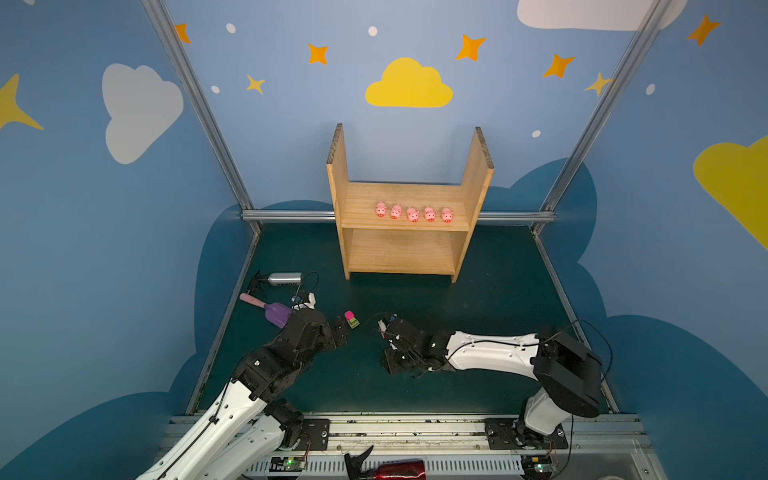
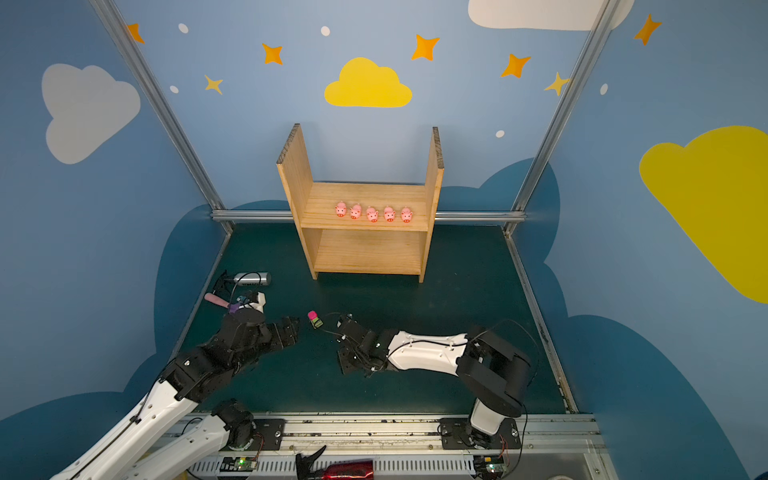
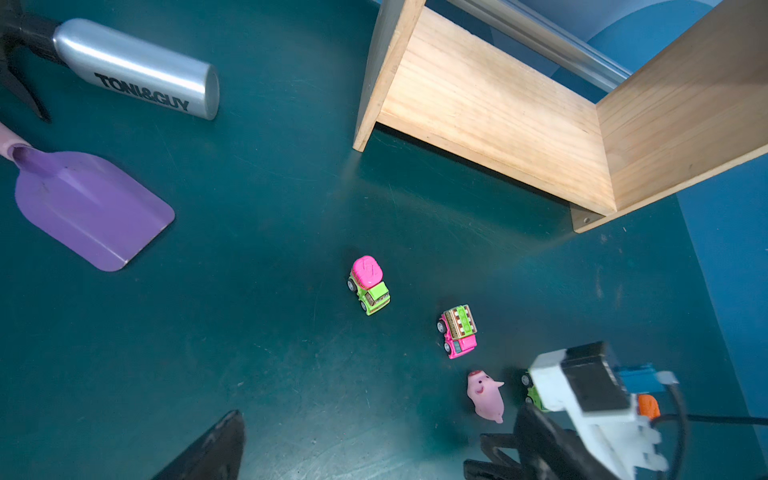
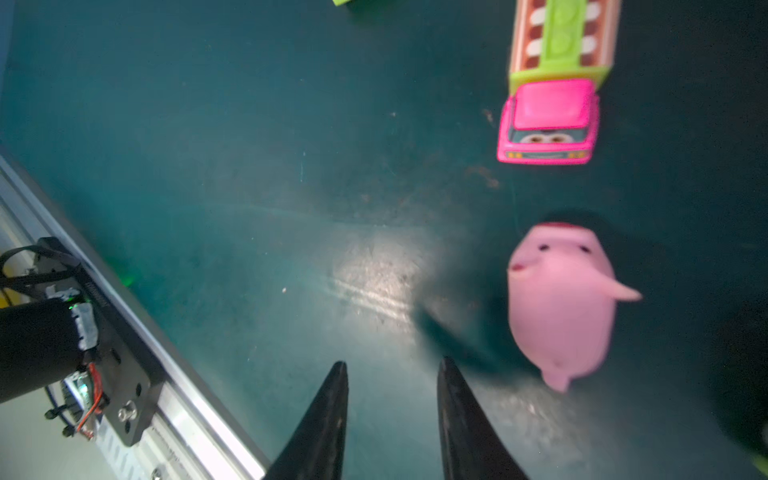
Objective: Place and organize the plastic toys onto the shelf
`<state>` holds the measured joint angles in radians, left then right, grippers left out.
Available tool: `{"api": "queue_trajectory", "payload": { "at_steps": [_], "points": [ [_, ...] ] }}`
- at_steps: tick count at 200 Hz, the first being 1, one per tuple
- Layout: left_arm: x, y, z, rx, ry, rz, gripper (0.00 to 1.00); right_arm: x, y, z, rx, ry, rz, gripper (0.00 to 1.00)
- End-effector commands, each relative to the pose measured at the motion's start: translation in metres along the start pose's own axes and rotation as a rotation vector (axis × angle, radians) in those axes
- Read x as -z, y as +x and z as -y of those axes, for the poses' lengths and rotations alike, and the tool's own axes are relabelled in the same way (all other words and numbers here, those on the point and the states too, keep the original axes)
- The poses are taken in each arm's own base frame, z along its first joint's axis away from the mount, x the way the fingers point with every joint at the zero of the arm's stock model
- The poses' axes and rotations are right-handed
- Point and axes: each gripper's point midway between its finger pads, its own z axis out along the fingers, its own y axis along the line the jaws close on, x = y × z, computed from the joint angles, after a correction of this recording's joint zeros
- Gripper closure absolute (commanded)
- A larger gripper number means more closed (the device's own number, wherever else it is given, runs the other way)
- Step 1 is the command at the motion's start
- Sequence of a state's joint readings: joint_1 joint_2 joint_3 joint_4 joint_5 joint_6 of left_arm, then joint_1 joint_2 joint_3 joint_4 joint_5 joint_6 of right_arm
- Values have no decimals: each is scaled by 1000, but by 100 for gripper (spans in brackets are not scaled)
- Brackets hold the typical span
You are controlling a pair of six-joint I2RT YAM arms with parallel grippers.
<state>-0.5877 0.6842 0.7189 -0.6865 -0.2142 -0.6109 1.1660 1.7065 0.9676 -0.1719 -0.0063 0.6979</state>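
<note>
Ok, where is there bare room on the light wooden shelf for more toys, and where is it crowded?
Lower wooden board: entirely bare. Upper board: free between the left side panel and the row of five pink pigs, plus the strip behind them. Crowded: the pigs' front-edge stretch.

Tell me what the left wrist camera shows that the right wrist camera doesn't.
Left wrist only: the silver bottle, the purple scoop and the shelf. Right wrist only: the metal rail and the eyes on the pink truck's front. Both: that pink truck and the pig near it.
</note>
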Motion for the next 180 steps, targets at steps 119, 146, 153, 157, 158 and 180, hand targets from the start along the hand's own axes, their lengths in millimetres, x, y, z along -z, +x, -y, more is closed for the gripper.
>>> {"api": "queue_trajectory", "payload": {
  "at_steps": [119, 146, 153, 157, 158, 180],
  "points": [
    [-10, -7, -2, 5, -35, 23, 0, 0, -7, 64, -66, 94, -9, 64],
    [-13, -7, 0, 2, -36, 18, 0, 6, -9, 76, -65, 122, -8, 63],
    [-13, -7, 0, 2, -37, 17, 0, 8, -10, 79, -64, 129, -5, 62],
    [-14, -7, 0, 0, -38, 16, 0, 8, -11, 80, -65, 134, -4, 62],
    [-14, -7, 0, 0, -38, 16, 0, 8, -11, 81, -65, 135, -4, 62],
    [-15, -9, 2, -1, -40, 18, 0, 10, -17, 88, -65, 145, 6, 58]
  ]
}}
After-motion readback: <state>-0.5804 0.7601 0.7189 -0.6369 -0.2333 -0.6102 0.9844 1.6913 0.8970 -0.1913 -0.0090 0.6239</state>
